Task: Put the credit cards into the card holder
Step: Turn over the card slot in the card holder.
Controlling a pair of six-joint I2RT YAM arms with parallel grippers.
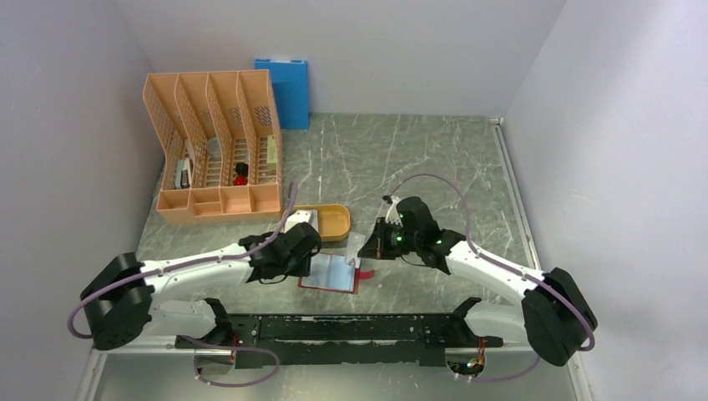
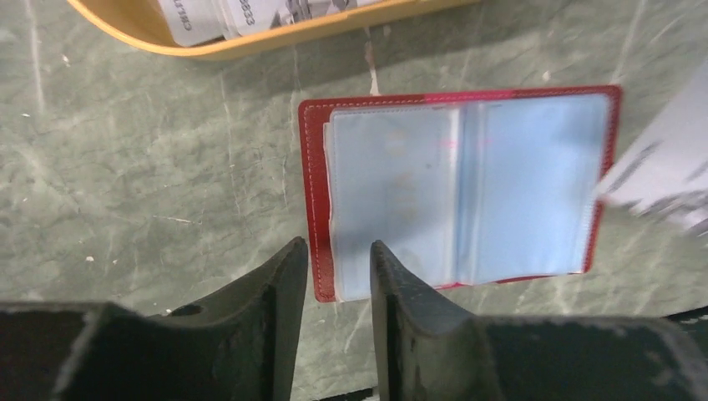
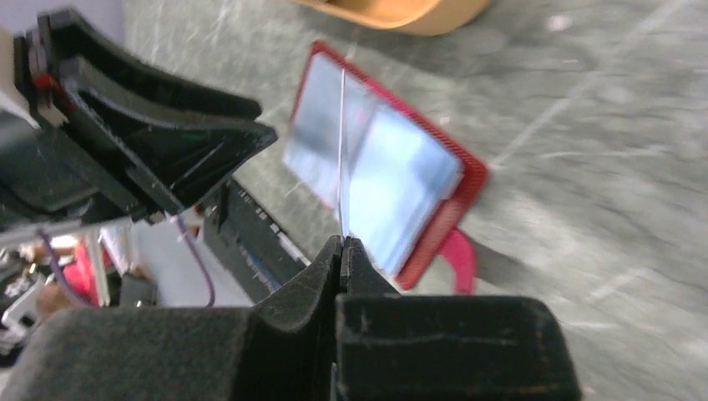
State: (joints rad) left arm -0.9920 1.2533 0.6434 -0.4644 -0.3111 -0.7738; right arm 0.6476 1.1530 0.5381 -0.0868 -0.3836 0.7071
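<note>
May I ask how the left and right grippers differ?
The left gripper has jaws apart and empty; the right gripper is shut on a thin credit card. The left gripper faces down at the card holder at a slant; the right gripper faces it at a bigger slant. Both hover by it.

marbled grey-green table top (image 2: 125, 184): stone-look, matt-ish
dark red bifold card holder (image 2: 459, 192): stitched leathery cover, shiny clear plastic pockets
orange oval tray (image 2: 217, 46): smooth plastic
thin pale credit card (image 3: 341, 150): stiff, plastic-looking
</note>
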